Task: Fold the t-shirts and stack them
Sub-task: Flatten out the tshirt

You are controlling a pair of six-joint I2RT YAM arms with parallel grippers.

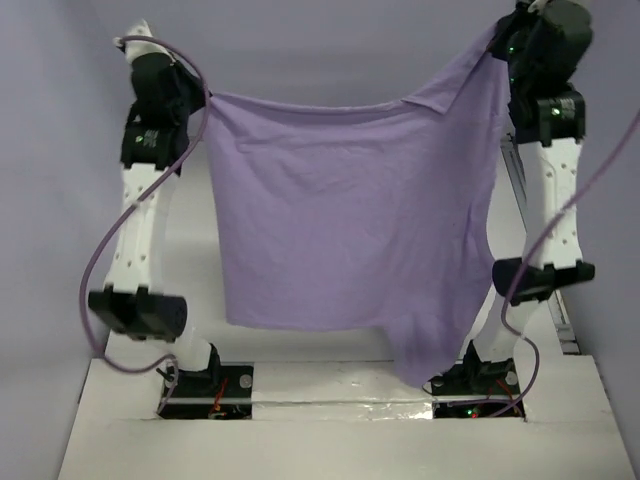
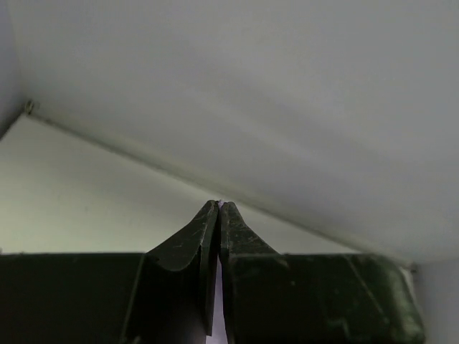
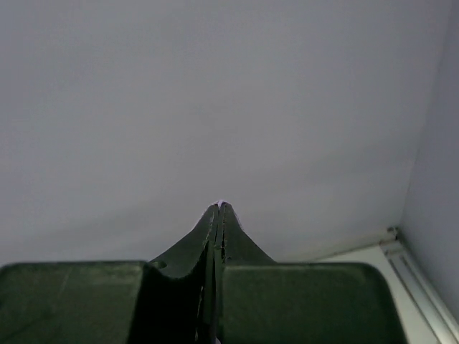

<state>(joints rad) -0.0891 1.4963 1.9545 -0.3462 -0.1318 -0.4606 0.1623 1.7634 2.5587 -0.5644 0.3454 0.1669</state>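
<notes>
The lavender-purple t-shirt (image 1: 340, 220) hangs spread in the air between both raised arms, its lower right corner drooping to the table's near edge. My left gripper (image 1: 203, 97) is shut on the shirt's top left corner. My right gripper (image 1: 500, 42) is shut on the top right corner, a little higher. In the left wrist view the gripper (image 2: 219, 204) is closed with a thin sliver of purple fabric (image 2: 216, 287) between the jaws. In the right wrist view the gripper (image 3: 220, 206) is closed with a tiny trace of purple at the tips.
The white table (image 1: 340, 380) lies below the shirt, most of it hidden behind the fabric. Grey walls (image 1: 330, 50) enclose the back and sides. A purple cable (image 1: 100, 250) loops beside the left arm. A metal rail (image 1: 555, 310) runs along the right wall.
</notes>
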